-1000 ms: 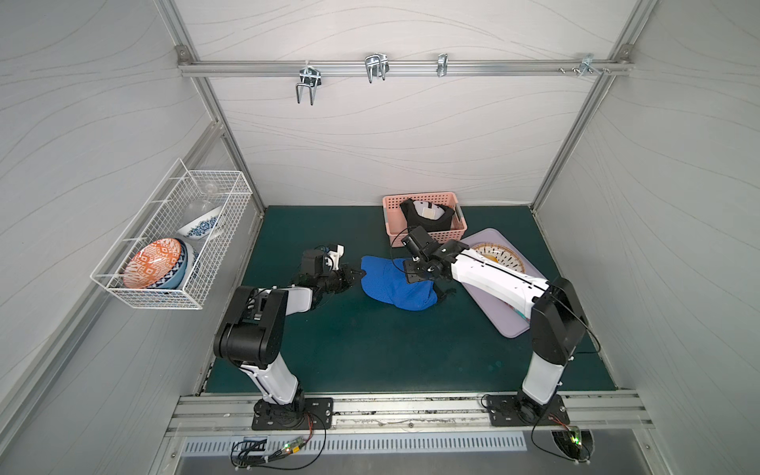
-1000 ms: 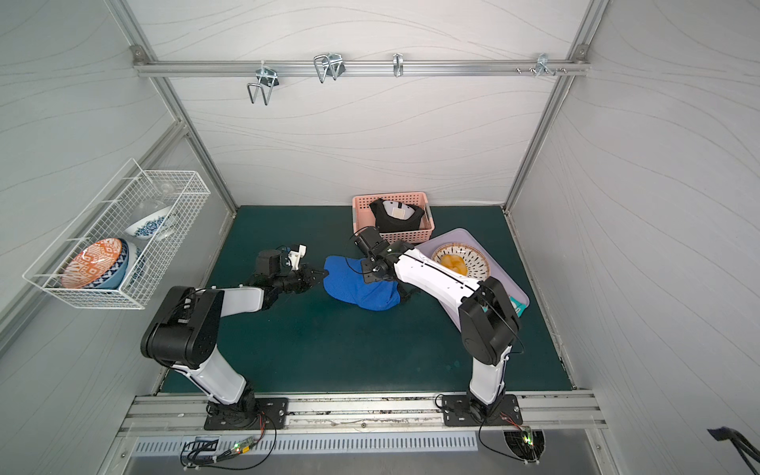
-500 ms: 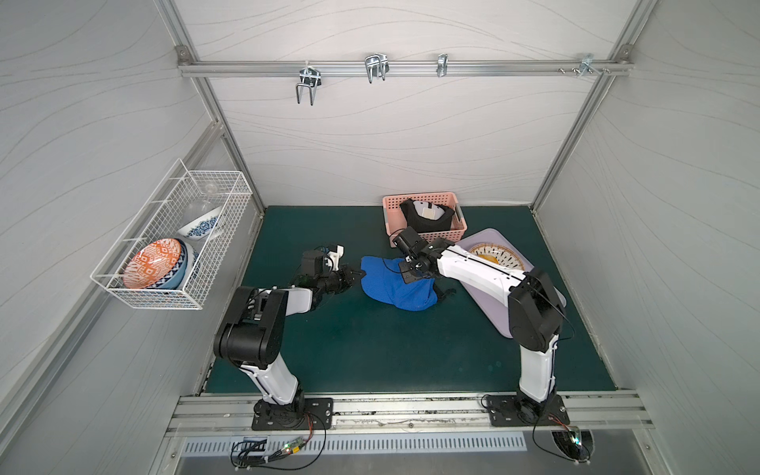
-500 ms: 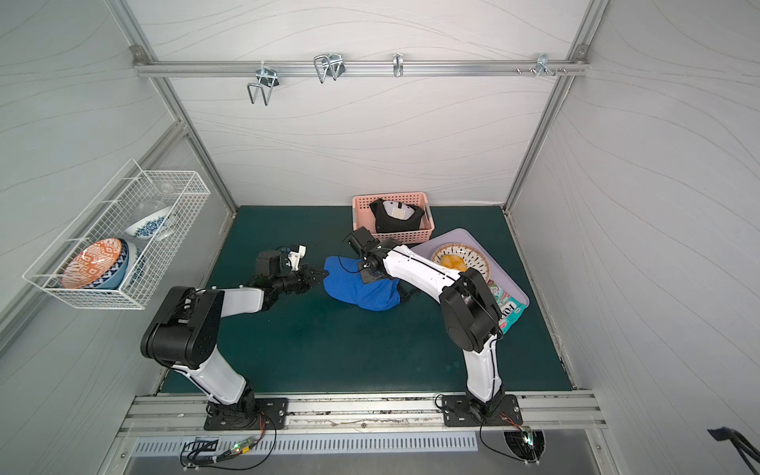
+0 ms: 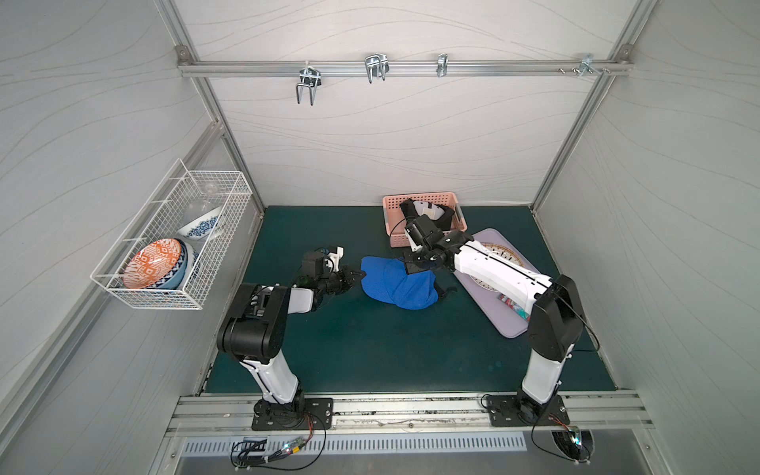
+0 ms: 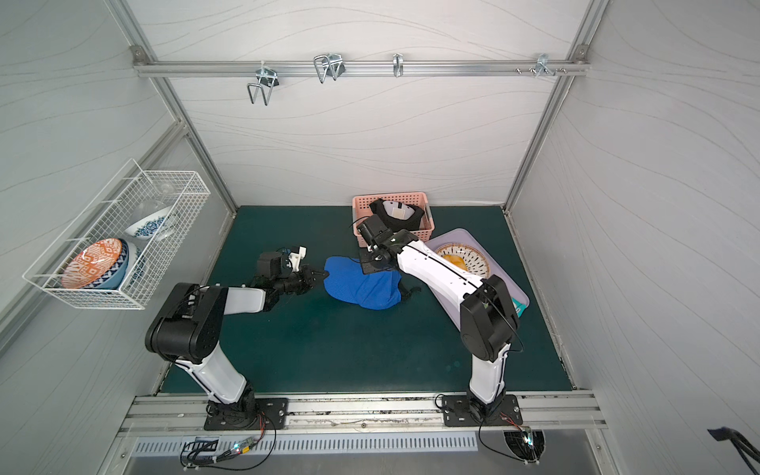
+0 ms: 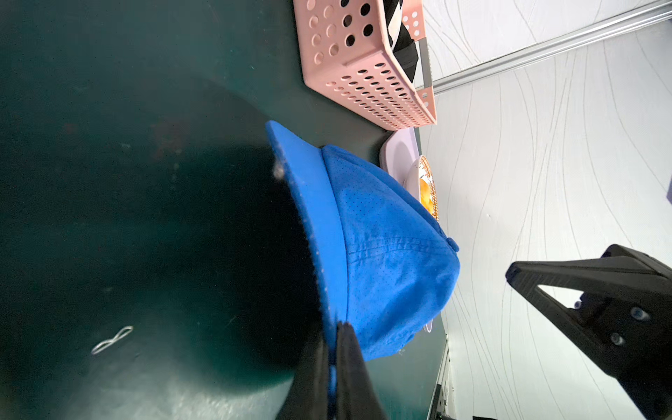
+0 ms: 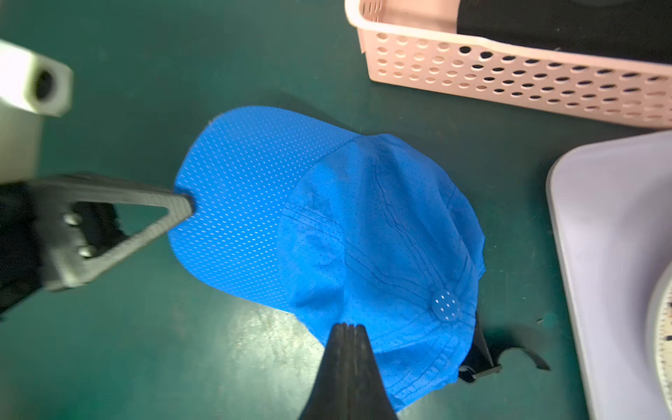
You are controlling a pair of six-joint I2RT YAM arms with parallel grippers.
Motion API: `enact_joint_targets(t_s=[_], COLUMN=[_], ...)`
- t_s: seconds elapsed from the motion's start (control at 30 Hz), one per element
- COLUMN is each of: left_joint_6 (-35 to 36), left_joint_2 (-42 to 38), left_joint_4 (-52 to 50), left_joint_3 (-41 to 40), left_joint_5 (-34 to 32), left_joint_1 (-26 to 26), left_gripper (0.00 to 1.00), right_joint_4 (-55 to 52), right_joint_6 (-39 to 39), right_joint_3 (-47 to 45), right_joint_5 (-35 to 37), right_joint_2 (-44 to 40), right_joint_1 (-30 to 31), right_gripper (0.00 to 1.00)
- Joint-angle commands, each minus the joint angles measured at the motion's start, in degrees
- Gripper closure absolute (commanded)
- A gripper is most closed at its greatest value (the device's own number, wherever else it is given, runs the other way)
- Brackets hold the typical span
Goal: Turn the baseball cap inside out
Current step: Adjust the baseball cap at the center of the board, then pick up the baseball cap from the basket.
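As blue cap (image 5: 401, 283) lies outside, pink basket (image 7: 363, 80) holds black item (image 7: 403, 58).

Near side of blue cap (image 5: 399, 283): green mat (image 5: 370, 349) open. Far side: pink basket (image 5: 427, 197) close. Crown end: lilac tray (image 5: 493, 312) near.

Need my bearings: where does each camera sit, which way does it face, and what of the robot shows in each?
Both top views: high at the front, facing down toward the back wall; left arm and right arm show whole, blue cap between them.
Left wrist: low by the mat, facing the cap and pink basket; its left gripper, shut on the brim, and the right gripper show.
Right wrist: above the cap, facing down; both grippers show.
Shared: every view shows cap and basket.
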Motion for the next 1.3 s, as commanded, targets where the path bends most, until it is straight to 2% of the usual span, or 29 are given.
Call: enact_joint_targets(t_s=[0.0, 0.07, 0.17, 0.33, 0.47, 0.5, 0.6, 0.67, 0.7, 0.73, 0.83, 0.87, 1.07, 1.17, 1.27], left_joint_6=[-1.38, -1.6, -1.83, -1.7, 0.04, 1.1, 5.6, 8.48, 9.81, 10.98, 14.49, 16.0, 27.57, 30.05, 30.96], left_joint_2=[2.57, 3.21, 4.68, 9.6, 12.81, 12.83, 11.35, 9.67, 8.94, 7.89, 4.38, 3.11, -10.01, -16.46, -22.22], left_joint_4=[2.36, 3.34, 4.48, 5.14, 3.37, 2.2, -3.43, -6.42, -9.31, -11.25, -15.97, -17.96, -29.84, -31.89, -33.22], left_joint_3=[-0.51, -0.19, 0.96, 5.84, 9.59, 10.24, 11.34, 11.52, 11.45, 11.4, 11.01, 10.89, 10.68, 9.35, 7.93], left_joint_5=[-2.06, -2.13, -2.57, -2.86, -2.31, -2.51, -3.8, -5.02, -5.9, -6.83, -9.41, -10.7, -17.4, -16.86, -16.04], left_joint_1=[0.28, 0.3, 0.3, 0.34, 0.77, 0.91, 1.53, 2.11, 2.42, 2.83, 3.96, 4.15, 4.18, 4.15, 2.73], left_gripper=[1.0, 1.0, 1.0, 1.0, 1.0, 0.95, 0.64, 0.47, 0.41, 0.29, 0.04, 0.0, 0.0, 0.0, 0.0], right_joint_4=[3.26, 3.85, 3.49, 7.4, 8.83, 8.77, 8.62, 8.45, 8.3, 8.19, 8.5, 8.67, 12.42, 14.21, 15.71], right_joint_6=[3.72, 3.35, 2.98, 5.27, 7.23, 7.37, 7.12, 6.81, 6.55, 6.23, 5.43, 5.24, 3.26, 1.82, 0.46], right_joint_3=[-3.03, -3.76, -5.29, -16.23, -23.97, -25.37, -28.24, -29.15, -29.31, -29.41, -29.53, -29.57, -28.76, -24.93, -19.12], right_joint_5=[-6.4, -6.67, -4.88, -6.69, -9.34, -9.69, -10.76, -11.43, -11.58, -11.67, -11.84, -11.58, -9.39, -10.89, -12.5], right_joint_2=[-2.38, -3.72, -6.21, -14.55, -20.13, -21.0, -23.23, -24.18, -24.45, -24.75, -26.21, -27.19, -32.92, -30.35, -23.05], right_joint_1=[-2.81, -3.38, -4.09, -8.24, -13.06, -14.11, -16.76, -18.21, -18.52, -18.84, -19.29, -19.38, -21.28, -24.02, -25.81], right_gripper=[1.0, 1.0, 0.71, 0.42, 0.37, 0.36, 0.36, 0.35, 0.33, 0.32, 0.26, 0.24, 0.1, 0.07, 0.06])
